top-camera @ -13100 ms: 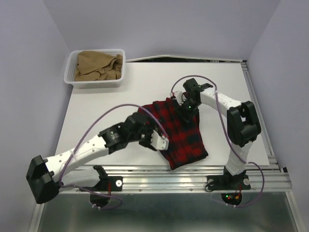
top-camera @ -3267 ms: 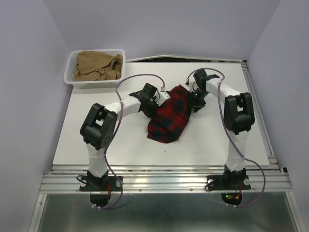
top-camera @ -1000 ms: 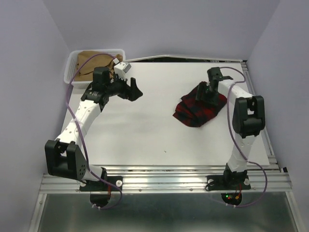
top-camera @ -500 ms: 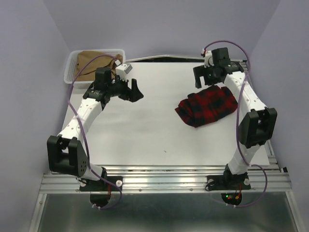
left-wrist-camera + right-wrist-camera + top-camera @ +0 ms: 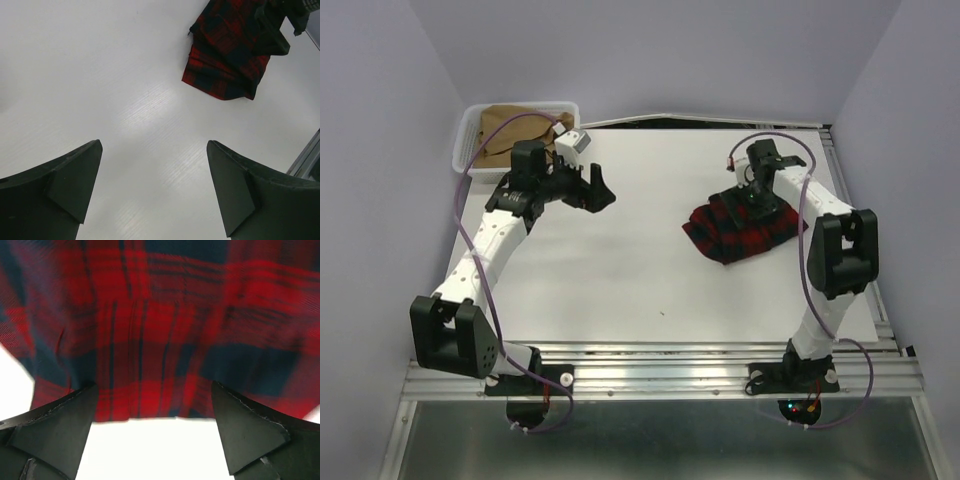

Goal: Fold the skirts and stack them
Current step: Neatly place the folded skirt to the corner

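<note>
Finishing the first fold, I judge: the tartan skirt [image 5: 748, 228] lies bundled on the right of the table [image 5: 620, 260]. My right gripper [image 5: 760, 198] is low over it, jaws spread wide and gripping nothing. My left gripper [image 5: 595, 188] hangs wide and empty beside the white mesh basket [image 5: 468, 130], where the tan skirt [image 5: 515, 125] lies crumpled. Next I should reach in for it. Half a second ago the right gripper stood higher, past the bundle's far edge.

tartan plaid skirt [image 5: 730, 232]: 1. tan skirt [image 5: 505, 122]: 1. skirts in all: 2. white mesh basket [image 5: 463, 140]: 1. bench [image 5: 620, 280]: 1. robot arms: 2. hands: 2, left hand [image 5: 600, 188], right hand [image 5: 758, 203].
</note>
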### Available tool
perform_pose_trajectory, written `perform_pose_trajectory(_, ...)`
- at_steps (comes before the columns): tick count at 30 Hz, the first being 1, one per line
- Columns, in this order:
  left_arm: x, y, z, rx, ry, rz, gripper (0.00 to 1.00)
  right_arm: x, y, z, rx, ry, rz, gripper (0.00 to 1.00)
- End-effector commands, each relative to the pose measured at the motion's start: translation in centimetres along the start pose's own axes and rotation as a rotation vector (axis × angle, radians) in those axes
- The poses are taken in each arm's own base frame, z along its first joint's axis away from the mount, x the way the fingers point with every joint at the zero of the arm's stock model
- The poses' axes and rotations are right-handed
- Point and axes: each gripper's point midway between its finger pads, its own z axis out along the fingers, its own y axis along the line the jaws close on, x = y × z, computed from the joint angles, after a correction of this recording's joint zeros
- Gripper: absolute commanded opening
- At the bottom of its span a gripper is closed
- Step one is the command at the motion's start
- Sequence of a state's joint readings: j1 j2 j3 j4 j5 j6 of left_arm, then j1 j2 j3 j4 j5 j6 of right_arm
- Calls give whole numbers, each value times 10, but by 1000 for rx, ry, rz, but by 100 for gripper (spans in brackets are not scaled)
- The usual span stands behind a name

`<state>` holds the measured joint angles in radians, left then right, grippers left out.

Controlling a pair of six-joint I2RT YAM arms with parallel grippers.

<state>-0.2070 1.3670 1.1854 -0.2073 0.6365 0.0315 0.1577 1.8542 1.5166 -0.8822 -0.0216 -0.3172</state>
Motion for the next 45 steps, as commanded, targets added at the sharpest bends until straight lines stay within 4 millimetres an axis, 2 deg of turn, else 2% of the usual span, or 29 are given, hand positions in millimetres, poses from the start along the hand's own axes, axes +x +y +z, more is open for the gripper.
perform_pose_trajectory(1,-7,-2,-12,-21,-37,38,99,3,-1,41,12,28,70,99)
perform_pose_trajectory(2,-7,-1,-13,-35,-37,36,99,5,2,57,8,50,142,100)
perform_pose_trajectory(5,-8,1,-14,-55,-37,18,99,-18,-10,74,70,4,235,100)
perform_pose_trajectory(6,-9,1,-15,-58,-39,15,99,-20,-10,91,75,14,290,100)
perform_pose_trajectory(7,-8,1,-16,-62,-31,9,99,-26,-13,98,86,10,310,100)
perform_pose_trajectory(8,-7,2,-16,-69,-29,7,99,-46,-24,97,106,-35,343,100)
perform_pose_trajectory(9,-6,3,-17,-73,-24,2,99,-44,-30,117,118,-8,401,100)
perform_pose_trajectory(11,-3,3,-18,-78,-19,1,99,-60,-41,128,117,-34,404,100)
perform_pose_trajectory(12,1,4,-18,-83,-12,-4,99,-85,-55,124,133,-95,399,100)
perform_pose_trajectory(13,2,4,-18,-86,-13,-4,99,-85,-57,143,131,-77,391,100)
perform_pose_trajectory(16,8,8,-17,-99,0,-4,99,-110,-92,153,147,-142,376,100)
perform_pose_trajectory(17,10,9,-17,-102,5,-4,99,-116,-95,156,148,-157,357,100)
perform_pose_trajectory(19,11,11,-15,-108,9,-3,99,-130,-122,150,172,-210,342,100)
perform_pose_trajectory(20,13,13,-14,-112,15,-5,99,-127,-129,160,184,-202,341,100)
perform_pose_trajectory(21,14,13,-13,-110,19,-7,99,-131,-133,159,193,-213,323,100)
perform_pose_trajectory(23,15,16,-10,-113,21,-12,99,-130,-159,157,251,-227,343,100)
perform_pose_trajectory(24,16,16,-9,-113,22,-13,99,-128,-160,162,261,-220,347,100)
perform_pose_trajectory(26,19,18,-6,-112,31,-23,99,-117,-181,164,311,-212,389,100)
perform_pose_trajectory(29,20,19,-3,-108,39,-31,99,-114,-192,165,337,-219,414,100)
perform_pose_trajectory(30,20,19,-2,-106,39,-31,99,-112,-200,165,342,-228,419,100)
perform_pose_trajectory(33,19,20,-2,-106,35,-27,99,-122,-200,164,325,-269,378,100)
perform_pose_trajectory(37,20,21,-3,-115,35,-24,99,-148,-200,144,296,-366,353,100)
perform_pose_trajectory(40,18,21,-6,-124,17,-11,99,-179,-207,101,306,-483,325,100)
perform_pose_trajectory(44,13,20,-9,-134,-2,-5,99,-203,-214,56,330,-584,315,100)
perform_pose_trajectory(45,11,20,-11,-140,-9,-2,99,-213,-214,30,330,-633,325,100)
